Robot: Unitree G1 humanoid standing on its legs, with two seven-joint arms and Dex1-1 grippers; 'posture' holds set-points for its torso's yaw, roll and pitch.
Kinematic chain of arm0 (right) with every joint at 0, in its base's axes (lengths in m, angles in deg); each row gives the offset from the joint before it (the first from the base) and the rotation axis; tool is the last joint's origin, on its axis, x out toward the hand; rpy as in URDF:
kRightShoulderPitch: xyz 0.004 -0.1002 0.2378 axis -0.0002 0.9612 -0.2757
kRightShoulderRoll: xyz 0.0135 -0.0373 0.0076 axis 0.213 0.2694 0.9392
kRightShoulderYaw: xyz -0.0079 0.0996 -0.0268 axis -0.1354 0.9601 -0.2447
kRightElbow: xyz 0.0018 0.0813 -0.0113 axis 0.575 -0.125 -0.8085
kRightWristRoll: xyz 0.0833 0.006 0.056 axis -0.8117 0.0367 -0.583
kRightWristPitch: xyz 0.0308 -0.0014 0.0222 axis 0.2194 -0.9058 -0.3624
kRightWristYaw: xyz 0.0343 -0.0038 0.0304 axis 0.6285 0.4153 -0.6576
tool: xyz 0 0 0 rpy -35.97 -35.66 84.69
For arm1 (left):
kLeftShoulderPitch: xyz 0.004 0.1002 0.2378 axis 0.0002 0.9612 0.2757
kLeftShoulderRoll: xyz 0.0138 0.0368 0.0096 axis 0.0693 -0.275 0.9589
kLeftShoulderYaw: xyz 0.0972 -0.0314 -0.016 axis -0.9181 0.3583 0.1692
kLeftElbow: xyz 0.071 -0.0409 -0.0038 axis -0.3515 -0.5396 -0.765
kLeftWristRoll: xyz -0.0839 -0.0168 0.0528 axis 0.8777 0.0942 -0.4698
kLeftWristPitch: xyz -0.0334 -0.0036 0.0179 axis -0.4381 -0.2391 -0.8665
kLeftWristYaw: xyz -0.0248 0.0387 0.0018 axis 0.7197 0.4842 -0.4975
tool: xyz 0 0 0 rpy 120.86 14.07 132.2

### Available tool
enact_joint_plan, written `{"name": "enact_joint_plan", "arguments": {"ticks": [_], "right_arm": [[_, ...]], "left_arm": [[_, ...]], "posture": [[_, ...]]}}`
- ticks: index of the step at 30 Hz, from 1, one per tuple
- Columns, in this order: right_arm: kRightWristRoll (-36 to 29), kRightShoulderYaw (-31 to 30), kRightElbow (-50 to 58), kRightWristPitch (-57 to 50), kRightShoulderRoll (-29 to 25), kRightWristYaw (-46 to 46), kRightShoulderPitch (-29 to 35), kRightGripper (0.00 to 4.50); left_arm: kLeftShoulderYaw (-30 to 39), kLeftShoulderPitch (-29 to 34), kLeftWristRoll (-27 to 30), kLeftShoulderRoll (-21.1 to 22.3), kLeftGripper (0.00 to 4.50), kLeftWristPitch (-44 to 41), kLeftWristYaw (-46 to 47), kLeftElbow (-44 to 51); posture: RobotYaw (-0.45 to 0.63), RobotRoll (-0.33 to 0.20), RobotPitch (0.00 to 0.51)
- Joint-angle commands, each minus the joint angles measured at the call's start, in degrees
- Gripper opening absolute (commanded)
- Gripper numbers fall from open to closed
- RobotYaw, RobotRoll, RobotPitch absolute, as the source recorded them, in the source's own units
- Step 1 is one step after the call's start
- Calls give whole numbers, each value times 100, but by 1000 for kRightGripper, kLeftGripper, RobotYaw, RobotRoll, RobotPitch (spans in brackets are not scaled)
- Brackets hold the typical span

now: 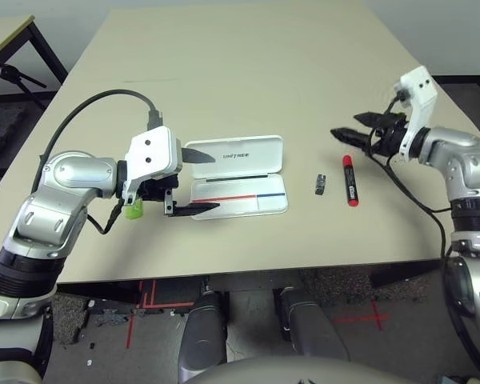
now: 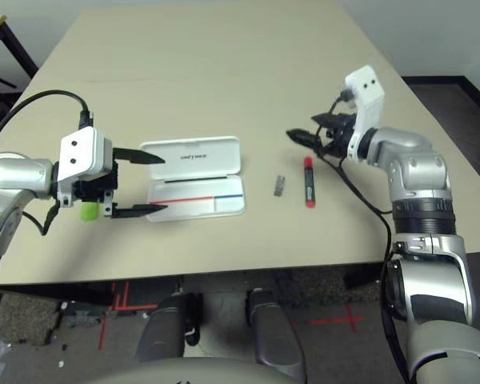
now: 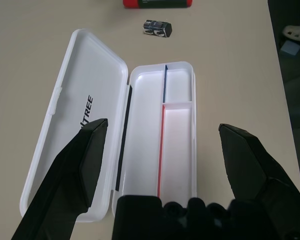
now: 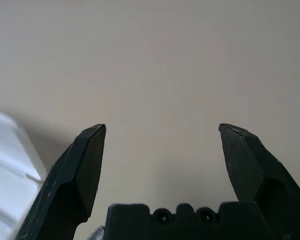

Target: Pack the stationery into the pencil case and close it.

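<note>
While the pencil case [image 1: 238,184] lies open, marker [image 1: 350,180] and clip [image 1: 321,184] sit beside it.

We count one open pencil case [image 1: 238,185], one red marker [image 1: 350,181], one black clip [image 1: 321,184], one lime-green stick [image 1: 134,210].

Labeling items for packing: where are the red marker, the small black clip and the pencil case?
red marker [image 1: 350,181], left eye view, mid-barrel.
black clip [image 1: 321,184], left eye view, its middle.
pencil case [image 1: 237,153], left eye view, open lid.
</note>
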Motion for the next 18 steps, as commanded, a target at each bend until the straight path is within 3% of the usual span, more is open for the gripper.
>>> {"name": "enact_joint_plan", "arguments": {"ticks": [1, 9, 18], "right_arm": [[33, 173, 479, -1420, 147, 852, -101, 4500], [62, 171, 1275, -2696, 196, 1495, 617, 4500], [66, -12, 1269, -2413, 244, 1559, 1269, 4500]], "left_arm": [[-158, 5, -35, -59, 4483, 26, 6, -54], [-330, -80, -133, -120, 4483, 177, -44, -236], [-445, -182, -190, -186, 4483, 261, -47, -355]], "posture": [[-98, 0, 150], [-123, 0, 156], [-132, 0, 154]]}}
